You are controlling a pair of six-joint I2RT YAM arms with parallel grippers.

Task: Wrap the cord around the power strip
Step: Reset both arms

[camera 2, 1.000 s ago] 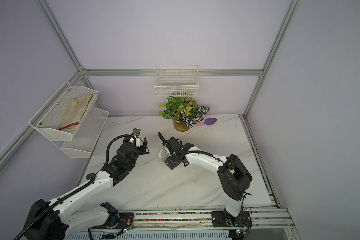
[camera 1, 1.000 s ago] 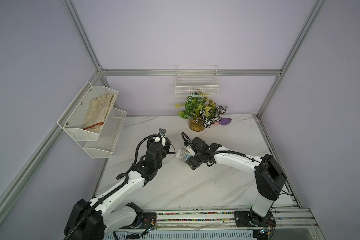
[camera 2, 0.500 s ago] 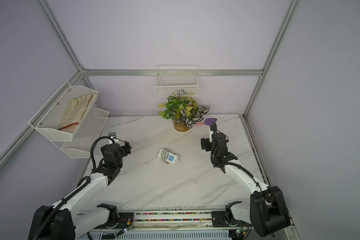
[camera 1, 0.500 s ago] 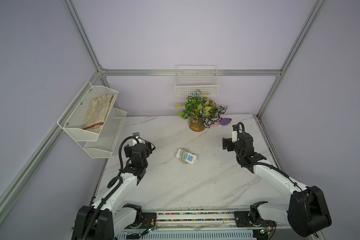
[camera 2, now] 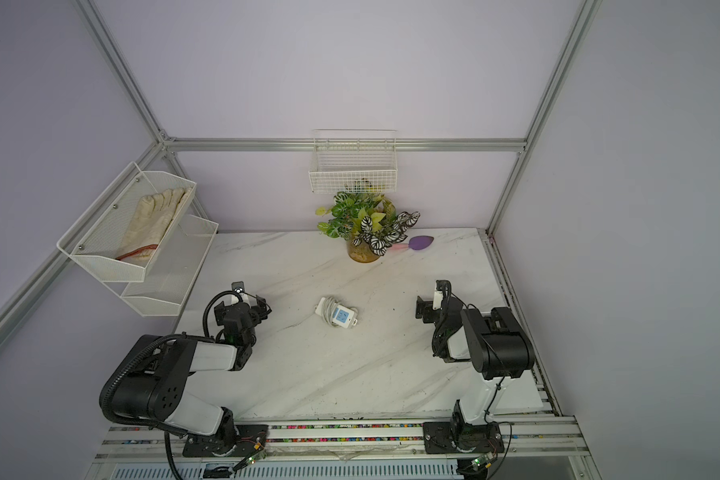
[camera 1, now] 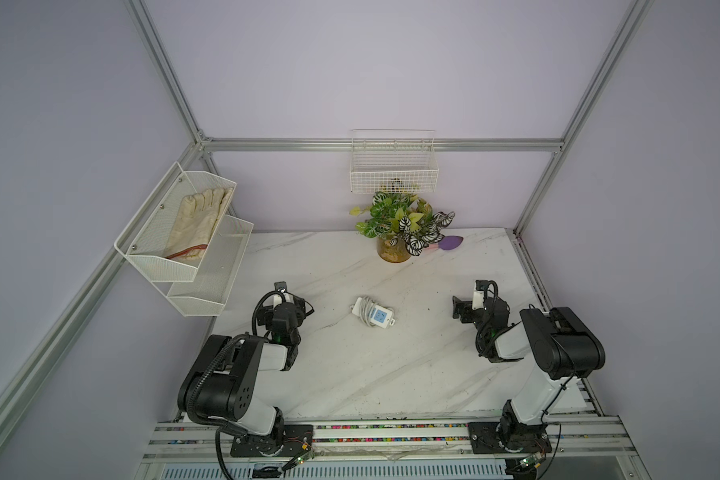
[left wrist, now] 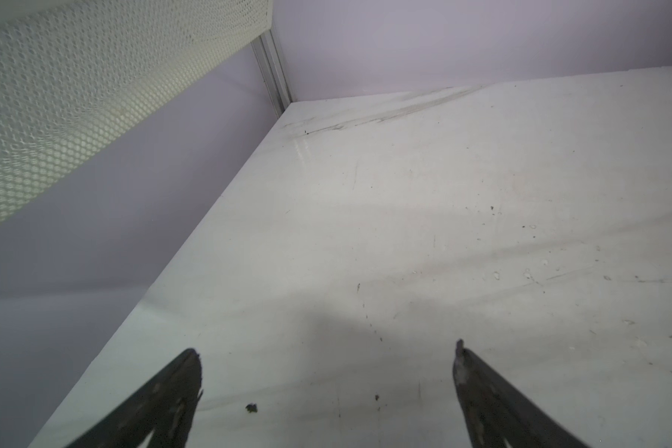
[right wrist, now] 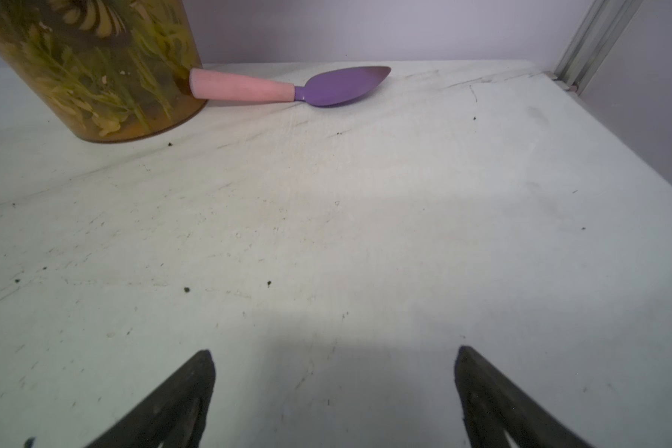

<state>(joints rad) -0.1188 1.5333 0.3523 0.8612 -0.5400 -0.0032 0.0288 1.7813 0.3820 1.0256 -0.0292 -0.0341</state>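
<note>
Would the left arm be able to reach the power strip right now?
Probably yes. The strip lies in the open on the table, with nothing standing between it and the left tool, which is open and empty.

So the surface (camera 1: 350,374) is white marble-look with grey veins, kinda grubby, with little dark specks (right wrist: 186,289) scattered around. Right about in the middle lies the power strip (camera 1: 378,317), face up and angled, with the cord (camera 1: 364,309) looped around its far-left end. Way at the far edge stands an amber pot (camera 1: 393,250) with a leafy plant. A purple scoop (camera 1: 449,243) with a pink handle lies just right of it, handle end touching the pot.
</note>
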